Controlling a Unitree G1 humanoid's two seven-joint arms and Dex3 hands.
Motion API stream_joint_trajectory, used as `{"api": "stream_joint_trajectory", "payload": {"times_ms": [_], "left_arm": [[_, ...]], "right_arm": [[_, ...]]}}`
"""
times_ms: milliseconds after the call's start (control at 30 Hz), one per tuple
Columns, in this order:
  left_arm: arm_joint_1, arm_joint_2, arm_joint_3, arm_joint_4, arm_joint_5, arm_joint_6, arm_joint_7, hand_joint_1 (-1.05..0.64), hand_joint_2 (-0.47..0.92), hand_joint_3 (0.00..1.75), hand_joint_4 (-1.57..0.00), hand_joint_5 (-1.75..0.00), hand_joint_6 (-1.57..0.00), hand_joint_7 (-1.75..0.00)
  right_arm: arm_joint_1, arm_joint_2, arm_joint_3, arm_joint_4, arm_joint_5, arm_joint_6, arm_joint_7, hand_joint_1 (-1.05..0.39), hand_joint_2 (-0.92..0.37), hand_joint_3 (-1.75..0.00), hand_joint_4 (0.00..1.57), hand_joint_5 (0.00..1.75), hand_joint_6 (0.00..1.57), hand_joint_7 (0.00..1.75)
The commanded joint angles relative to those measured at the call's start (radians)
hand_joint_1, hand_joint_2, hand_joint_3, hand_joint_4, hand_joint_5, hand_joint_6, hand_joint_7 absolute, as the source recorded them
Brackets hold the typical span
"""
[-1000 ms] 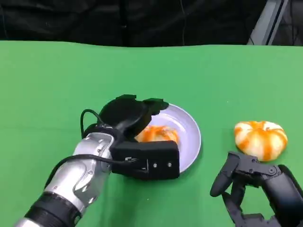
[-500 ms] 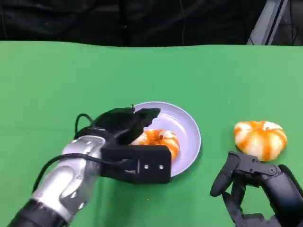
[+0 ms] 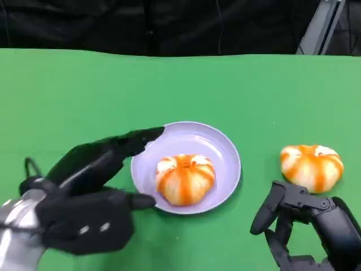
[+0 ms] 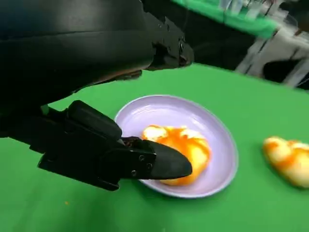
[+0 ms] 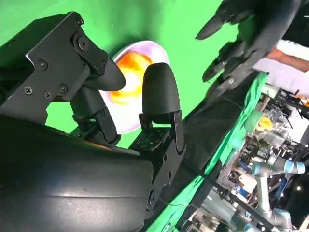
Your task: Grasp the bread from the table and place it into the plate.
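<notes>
Your bread [image 3: 185,178] is a round bun, white with orange stripes, sitting in the lavender plate [image 3: 224,148]. Left hand [image 3: 93,192] is spread and empty; right hand [image 3: 307,228] is empty too, fingers apart.

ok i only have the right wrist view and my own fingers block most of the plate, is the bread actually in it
observer: yes, the head view shows a bread lying inside the plate, with nothing gripping it
operator: where's the left hand
observer: the left hand is beside the plate's left rim with its fingers spread, holding nothing
operator: anything else to pick up
observer: a second bread lies on the green table, apart from the plate and just beyond the right hand, which holds nothing
</notes>
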Motion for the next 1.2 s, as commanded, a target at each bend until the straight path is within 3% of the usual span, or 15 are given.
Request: {"api": "stream_joint_trajectory", "payload": {"times_ms": [33, 233, 300, 333, 400, 467, 567, 733, 867, 967, 1133, 1200], "left_arm": [[0.143, -0.033, 0.097, -0.07, -0.099, -0.101, 0.081, -0.44, 0.92, 0.18, -0.58, -0.46, -0.57, -0.17], [0.341, -0.169, 0.181, -0.09, -0.208, -0.253, 0.221, -0.09, 0.91, 0.21, -0.92, -0.77, -1.02, -0.28], [0.397, -0.227, 0.186, -0.078, -0.227, -0.303, 0.264, 0.01, 0.7, 0.72, -0.9, -1.0, -1.11, -0.31], [0.423, -0.258, 0.188, -0.066, -0.22, -0.337, 0.297, 0.03, 0.59, 0.94, -0.91, -1.17, -1.13, -0.42], [0.454, -0.304, 0.189, -0.043, -0.208, -0.383, 0.342, 0.07, 0.43, 1.3, -0.89, -1.52, -0.96, -1.02], [0.455, -0.319, 0.193, -0.014, -0.213, -0.42, 0.354, 0.06, 0.41, 1.42, -0.89, -1.7, -0.83, -1.43], [0.433, -0.327, 0.202, 0.023, -0.242, -0.451, 0.35, 0.02, 0.46, 1.34, -0.86, -1.74, -0.75, -1.56], [0.415, -0.332, 0.211, 0.05, -0.255, -0.472, 0.343, 0.02, 0.47, 1.31, -0.85, -1.75, -0.74, -1.57], [0.39, -0.33, 0.218, 0.087, -0.275, -0.493, 0.336, -0.05, 0.52, 1.16, -0.82, -1.7, -0.73, -1.55], [0.387, -0.327, 0.222, 0.096, -0.271, -0.502, 0.336, -0.05, 0.53, 1.14, -0.82, -1.69, -0.73, -1.55], [0.386, -0.322, 0.228, 0.1, -0.278, -0.496, 0.331, -0.03, 0.45, 1.27, -0.83, -1.68, -0.75, -1.51], [0.383, -0.321, 0.227, 0.105, -0.285, -0.5, 0.326, -0.04, 0.49, 1.19, -0.83, -1.67, -0.75, -1.5]], "right_arm": [[0.006, -0.009, -0.008, -0.017, 0.005, 0.004, -0.001, 0.07, -0.33, -1.35, 0.83, 1.7, 0.75, 1.38], [0.009, -0.014, -0.024, -0.023, 0.022, 0.009, 0.008, 0.08, -0.33, -1.36, 0.83, 1.68, 0.76, 1.38], [0.004, -0.021, -0.033, -0.019, 0.033, 0.006, 0.015, 0.08, -0.33, -1.36, 0.83, 1.7, 0.76, 1.38], [0.001, -0.024, -0.038, -0.016, 0.033, 0.005, 0.016, 0.08, -0.33, -1.36, 0.83, 1.7, 0.76, 1.38], [-0.005, -0.027, -0.045, -0.009, 0.032, 0.002, 0.018, 0.09, -0.33, -1.36, 0.82, 1.68, 0.76, 1.38], [-0.014, -0.029, -0.048, 0.005, 0.036, -0.009, 0.018, 0.1, -0.33, -1.36, 0.83, 1.67, 0.76, 1.37], [-0.018, -0.025, -0.047, 0.014, 0.044, -0.012, 0.016, 0.09, -0.33, -1.36, 0.84, 1.67, 0.77, 1.37], [-0.018, -0.028, -0.05, 0.012, 0.042, -0.011, 0.014, 0.09, -0.33, -1.36, 0.84, 1.67, 0.77, 1.37], [-0.017, -0.032, -0.058, 0.013, 0.042, -0.015, 0.014, 0.08, -0.32, -1.36, 0.81, 1.65, 0.77, 1.37], [-0.017, -0.033, -0.058, 0.013, 0.041, -0.014, 0.015, 0.08, -0.32, -1.36, 0.81, 1.65, 0.77, 1.36], [-0.019, -0.032, -0.053, 0.016, 0.037, -0.014, 0.013, 0.07, -0.33, -1.32, 0.83, 1.65, 0.77, 1.36], [-0.02, -0.03, -0.052, 0.018, 0.033, -0.015, 0.01, 0.08, -0.33, -1.32, 0.83, 1.65, 0.77, 1.36]]}}
